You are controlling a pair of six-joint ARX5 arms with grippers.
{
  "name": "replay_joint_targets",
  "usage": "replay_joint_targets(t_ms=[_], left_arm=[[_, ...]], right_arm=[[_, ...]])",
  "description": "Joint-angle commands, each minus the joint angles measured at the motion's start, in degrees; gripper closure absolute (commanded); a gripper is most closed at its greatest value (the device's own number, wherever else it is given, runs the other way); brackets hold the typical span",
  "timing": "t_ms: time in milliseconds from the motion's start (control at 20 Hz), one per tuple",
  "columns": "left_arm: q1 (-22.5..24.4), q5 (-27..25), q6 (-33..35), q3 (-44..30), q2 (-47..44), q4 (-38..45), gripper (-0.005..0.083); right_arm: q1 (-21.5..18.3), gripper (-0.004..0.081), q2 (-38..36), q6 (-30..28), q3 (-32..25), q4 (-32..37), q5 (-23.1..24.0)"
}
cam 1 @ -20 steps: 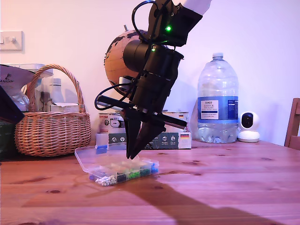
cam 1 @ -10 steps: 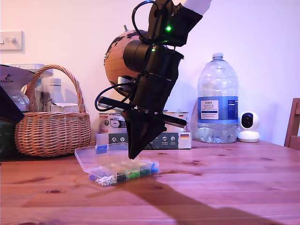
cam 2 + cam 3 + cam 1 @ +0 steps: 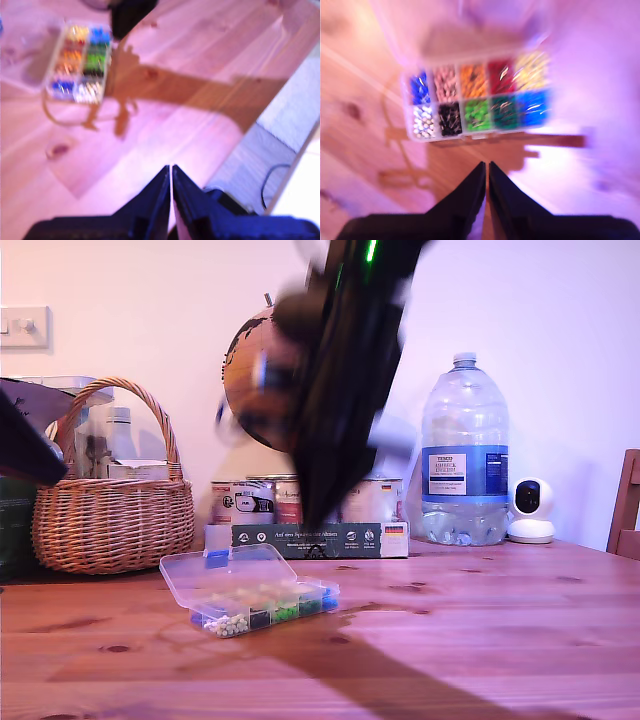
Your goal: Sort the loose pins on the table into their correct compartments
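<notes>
Second wrist view: my second tool (image 3: 487, 172) hangs closed above the open box (image 3: 477, 100); my first tool (image 3: 171, 175) is closed too.

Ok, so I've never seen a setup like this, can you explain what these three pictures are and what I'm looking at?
It's a robot with two arms, each ending in a gripper. One picture comes from a camera standing off the arms. It shows a blurred arm above a clear organiser box of coloured pins on a wooden table, with a wicker basket and a water bottle behind. The other two come from cameras on the grippers: my first gripper sees the box from farther off, and my second gripper hangs close over it. Both have their jaws closed. No pin shows between them, though the pictures are blurry.
</notes>
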Motion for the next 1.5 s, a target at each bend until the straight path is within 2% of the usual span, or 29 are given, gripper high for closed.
replay_joint_targets(t_ms=[0,100,200,300,350,450,600,700,950,1150,1300,1450], left_arm=[[-0.13,0.04,-0.17,-0.61,0.24,2.19,0.0797],[-0.13,0.07,-0.20,-0.61,0.24,6.43,0.0797],[-0.11,-1.27,-0.15,-0.61,0.24,10.47,0.0797],[-0.02,-5.88,-0.33,-0.61,0.24,12.92,0.0797],[-0.02,-8.00,-0.31,-0.61,0.24,13.57,0.0797],[0.07,-11.63,-0.22,-0.61,0.24,15.02,0.0797],[1.03,-13.81,-0.24,-0.61,0.24,20.94,0.0797],[2.08,-15.19,-0.28,-0.61,0.24,24.68,0.0797],[5.62,-15.21,-0.15,-0.63,0.26,29.70,0.0797],[7.21,-14.73,-0.15,-0.63,0.26,31.93,0.0797],[7.39,-13.81,-0.13,-0.63,0.28,32.92,0.0797],[7.39,-12.79,-0.13,-0.66,0.31,32.92,0.0797]], right_arm=[[-0.57,0.0783,-3.41,-0.39,0.42,0.48,0.39],[-1.36,0.0783,-5.16,-0.37,0.46,3.28,0.81],[-2.43,0.0783,-6.60,-3.19,0.46,7.26,1.64],[-3.32,0.0783,-8.31,-7.19,0.44,15.54,5.25],[-4.07,0.0783,-9.09,-8.39,0.37,20.41,5.40],[-6.05,0.0783,-9.90,-8.59,0.07,26.69,5.14],[-9.42,0.0783,-10.12,-12.26,-2.67,33.94,4.20],[-11.65,0.0783,-10.40,-12.41,-5.60,37.57,1.95],[-15.96,0.0783,-16.55,-12.09,-19.28,50.93,0.50],[-16.28,0.0783,-25.75,-9.49,-32.85,58.69,0.83],[-16.20,0.0783,-34.03,-7.39,-42.69,63.71,3.58],[-16.06,0.0783,-42.80,-6.99,-50.95,65.44,4.04]])
